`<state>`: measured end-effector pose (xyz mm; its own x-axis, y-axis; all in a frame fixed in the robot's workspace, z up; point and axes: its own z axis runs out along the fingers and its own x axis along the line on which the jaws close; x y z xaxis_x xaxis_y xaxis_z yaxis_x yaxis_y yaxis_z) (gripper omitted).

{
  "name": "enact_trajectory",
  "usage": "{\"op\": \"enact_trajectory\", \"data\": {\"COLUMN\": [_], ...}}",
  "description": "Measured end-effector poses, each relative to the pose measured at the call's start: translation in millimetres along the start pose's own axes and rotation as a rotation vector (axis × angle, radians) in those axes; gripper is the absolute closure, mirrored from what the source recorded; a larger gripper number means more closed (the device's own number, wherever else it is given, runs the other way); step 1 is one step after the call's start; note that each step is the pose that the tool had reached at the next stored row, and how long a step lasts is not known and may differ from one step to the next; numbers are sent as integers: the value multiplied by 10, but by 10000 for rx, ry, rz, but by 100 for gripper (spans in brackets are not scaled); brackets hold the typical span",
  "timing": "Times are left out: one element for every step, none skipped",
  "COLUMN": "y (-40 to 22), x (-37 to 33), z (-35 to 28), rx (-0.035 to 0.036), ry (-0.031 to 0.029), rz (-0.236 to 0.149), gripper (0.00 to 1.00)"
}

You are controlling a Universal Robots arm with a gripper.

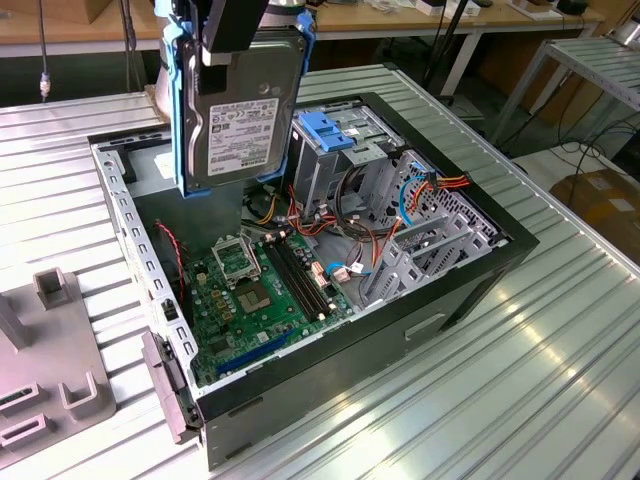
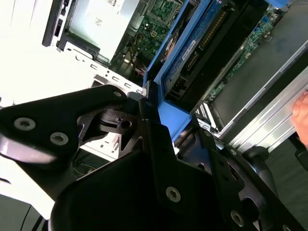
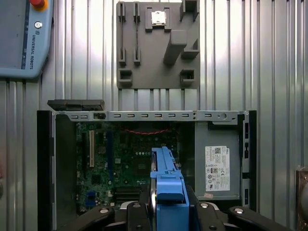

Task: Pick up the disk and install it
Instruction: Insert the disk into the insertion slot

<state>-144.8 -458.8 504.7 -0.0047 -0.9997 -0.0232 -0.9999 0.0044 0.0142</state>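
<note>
Your end effector [image 1: 222, 48] comes down from above and is clamped on the upper edge of the disk [image 1: 240, 120], its black fingers [image 3: 136, 214] pressing either side of the blue frame in the first wrist view. The disk hangs upright on edge with its white label facing the exterior camera, held over the open computer case [image 1: 400, 340], toward the case's far end on the exterior view's left. In the first wrist view you look straight down the disk's thin edge [image 3: 168, 180], which sits over the green motherboard [image 3: 120, 159] and just beside the grey box with a white label [image 3: 217, 166] mounted in the case. The second wrist view shows the blue frame [image 2: 166, 108] seated between the fingers. Close on the exterior view's right of the disk stands the metal drive cage [image 1: 325, 170] with its blue latch [image 1: 325, 132]; how far apart they are is hard to judge. Beyond the cage, orange and red cables [image 1: 450, 183] run across the case interior. The case rests on a ribbed metal tabletop [image 1: 560, 380]. A grey fixture plate [image 3: 149, 72] with raised blocks lies on the tabletop outside the case, and a teach pendant [image 3: 24, 38] lies well apart from it.
</note>
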Motion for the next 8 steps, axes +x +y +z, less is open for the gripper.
{"op": "enact_trajectory", "data": {"y": [-11,-22,-33,-49,-63,-81,-96,-115], "x": [10,13,15,16,16,17,17,18], "z": [1,0,1,0,0,1,1,2], "rx": [0,0,0,-1,-1,0,0,0], "ry": [-1,0,-1,1,1,0,1,1], "rz": [0,0,0,1,1,1,1,0], "gripper": [63,63,63,63,63,63,63,63]}}
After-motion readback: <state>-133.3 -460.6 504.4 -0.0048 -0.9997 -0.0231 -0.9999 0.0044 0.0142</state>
